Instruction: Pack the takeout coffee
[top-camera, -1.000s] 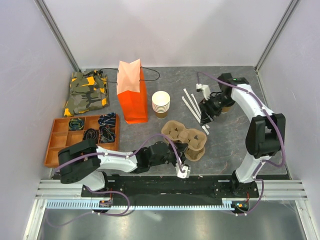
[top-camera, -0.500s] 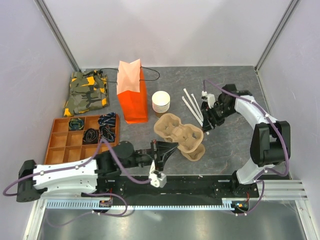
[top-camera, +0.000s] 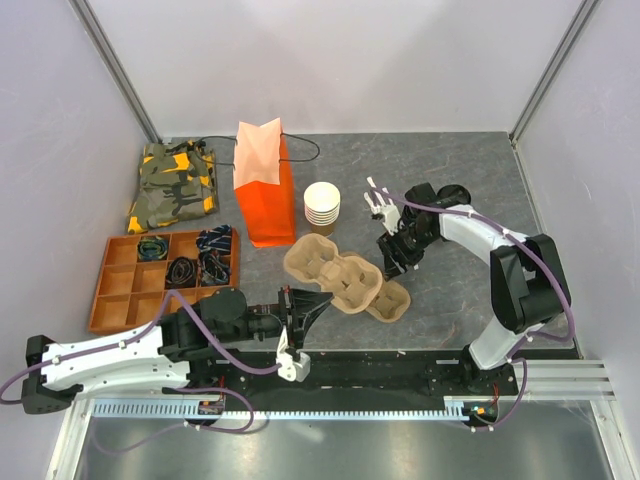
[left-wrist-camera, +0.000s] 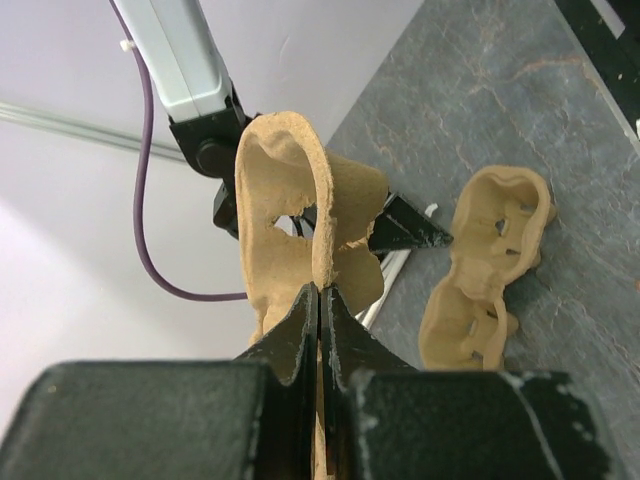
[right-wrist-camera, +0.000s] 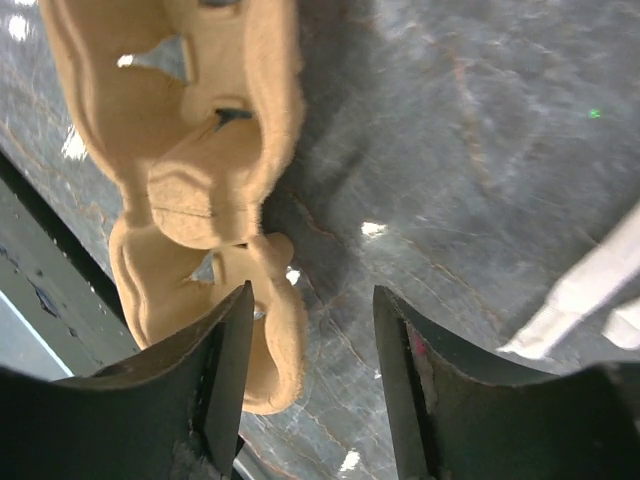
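2 tools | gripping cup carrier (left-wrist-camera: 300, 190) rim tight with left tool (left-wrist-camera: 318, 300) | nothing in half-open right tool (right-wrist-camera: 312, 295), hovering over bench (right-wrist-camera: 480, 150) | spotted takeout coffee (top-camera: 452, 192) on bench behind right arm (top-camera: 482, 226)

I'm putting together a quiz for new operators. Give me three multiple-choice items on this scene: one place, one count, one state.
1. In the top view, where is the stack of cups? A right of the orange bag; B left of it; C in front of it.
2. How many pulp carriers show? A one; B two; C four.
3. The left gripper is: A open; B shut on a carrier's edge; C shut on nothing.
Answers: A, the stack stands just right of the bag; B, one carrier is held up and the other lies flat; B, the left wrist view shows the jaws pinched on the pulp edge.
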